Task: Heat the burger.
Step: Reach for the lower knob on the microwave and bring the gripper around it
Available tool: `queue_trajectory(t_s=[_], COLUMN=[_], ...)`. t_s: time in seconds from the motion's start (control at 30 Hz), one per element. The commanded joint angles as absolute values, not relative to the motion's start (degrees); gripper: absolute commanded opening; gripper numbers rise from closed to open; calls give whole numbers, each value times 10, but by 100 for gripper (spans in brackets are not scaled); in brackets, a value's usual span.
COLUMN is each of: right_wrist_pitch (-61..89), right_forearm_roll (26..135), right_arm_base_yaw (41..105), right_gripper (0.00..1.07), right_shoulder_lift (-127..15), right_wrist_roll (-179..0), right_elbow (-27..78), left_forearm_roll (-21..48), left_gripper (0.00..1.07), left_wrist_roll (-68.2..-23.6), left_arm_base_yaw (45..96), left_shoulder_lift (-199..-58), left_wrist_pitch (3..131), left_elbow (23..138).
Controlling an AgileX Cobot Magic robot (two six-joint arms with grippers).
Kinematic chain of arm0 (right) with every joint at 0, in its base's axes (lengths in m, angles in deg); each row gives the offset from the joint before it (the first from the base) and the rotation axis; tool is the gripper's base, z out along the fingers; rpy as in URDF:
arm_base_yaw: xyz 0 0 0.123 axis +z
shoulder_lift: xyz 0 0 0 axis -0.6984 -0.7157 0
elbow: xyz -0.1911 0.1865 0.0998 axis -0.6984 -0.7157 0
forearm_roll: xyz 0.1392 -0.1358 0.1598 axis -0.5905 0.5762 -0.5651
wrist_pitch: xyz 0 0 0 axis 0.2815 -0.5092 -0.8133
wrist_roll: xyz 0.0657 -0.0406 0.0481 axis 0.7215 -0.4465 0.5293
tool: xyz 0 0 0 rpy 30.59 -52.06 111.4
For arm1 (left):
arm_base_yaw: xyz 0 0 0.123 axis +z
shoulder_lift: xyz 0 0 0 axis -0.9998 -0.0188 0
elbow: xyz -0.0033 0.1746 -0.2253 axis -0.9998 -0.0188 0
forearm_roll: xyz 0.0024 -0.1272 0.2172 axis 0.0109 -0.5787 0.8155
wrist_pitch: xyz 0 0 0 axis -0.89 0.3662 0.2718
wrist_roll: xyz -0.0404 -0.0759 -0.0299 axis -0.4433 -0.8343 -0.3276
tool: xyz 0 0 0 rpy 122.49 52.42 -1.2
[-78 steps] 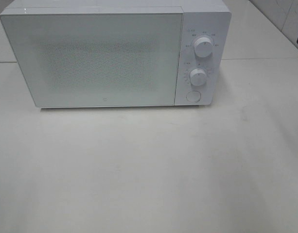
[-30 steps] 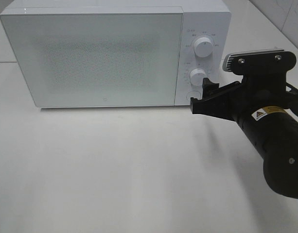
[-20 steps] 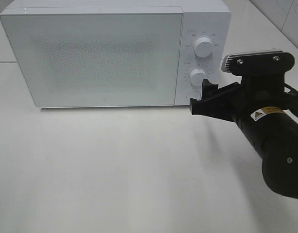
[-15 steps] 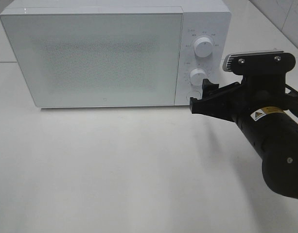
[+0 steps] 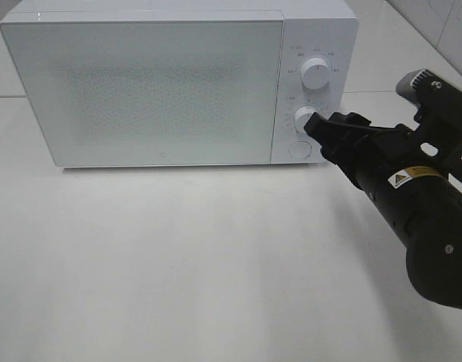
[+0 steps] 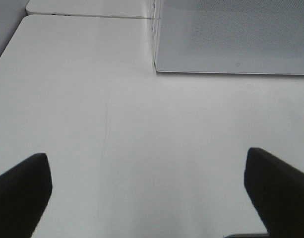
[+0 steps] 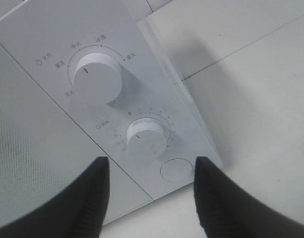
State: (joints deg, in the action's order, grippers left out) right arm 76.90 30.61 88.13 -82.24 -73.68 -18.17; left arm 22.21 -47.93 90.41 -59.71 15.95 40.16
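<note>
From the high view, the right gripper [image 5: 321, 127] sits at the microwave's [image 5: 140, 90] lower knob [image 5: 307, 118]. A grip set too low could press the round button [image 5: 299, 149] and perhaps pop the door. The arm's yellow label [image 5: 411, 175] is unreadable. The burger shows nowhere.

In the left wrist view, the left gripper [image 6: 146, 158] gapes wide and empty above the table [image 6: 67, 74].

In the right wrist view, the jaws stand partly apart, holding nothing. Only a "0" on the knob's scale reads.
</note>
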Motion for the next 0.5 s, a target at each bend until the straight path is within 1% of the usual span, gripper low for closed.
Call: queue_trajectory(t_s=[0.03,0.07,0.13,0.17,0.27,0.3,0.33,0.37,0.43,0.47,0.5], right_wrist_pitch=[770,770,770,770,769,769,769,769,770,770,770], right_forearm_roll=[326,342,348,357,357,356,356,356,356,356,356], right_arm_base_yaw=[882,882,882,882,882,882,882,882,882,882,882], right_gripper=[39,36,36,38,41,47,51,51,72,72,77], right_shoulder_lift=[-821,-821,-821,-821,-821,-821,-821,-821,-821,-821,-821], right_wrist_roll=[-655,-676,-699,-741,-758,-781,-790,-790,-849,-849,-869], right_elbow=[-176,-176,-176,-176,-176,-176,-176,-176,-176,-176,-176], left_forearm_roll=[218,218,218,218,218,218,218,218,218,218,218], left_gripper=[98,98,98,98,98,98,98,98,98,98,98], left_wrist_roll=[-479,-479,-479,-479,-479,-479,-479,-479,-479,-479,-479], left_arm_base_yaw=[906,906,906,906,906,906,906,906,906,906,906], left_shoulder_lift=[-588,-588,-588,-588,-588,-588,-588,-588,-588,-588,-588], left_wrist_pitch=[166,166,166,166,166,166,166,166,166,166,166], left_elbow=[399,399,399,399,399,399,399,399,399,399,399])
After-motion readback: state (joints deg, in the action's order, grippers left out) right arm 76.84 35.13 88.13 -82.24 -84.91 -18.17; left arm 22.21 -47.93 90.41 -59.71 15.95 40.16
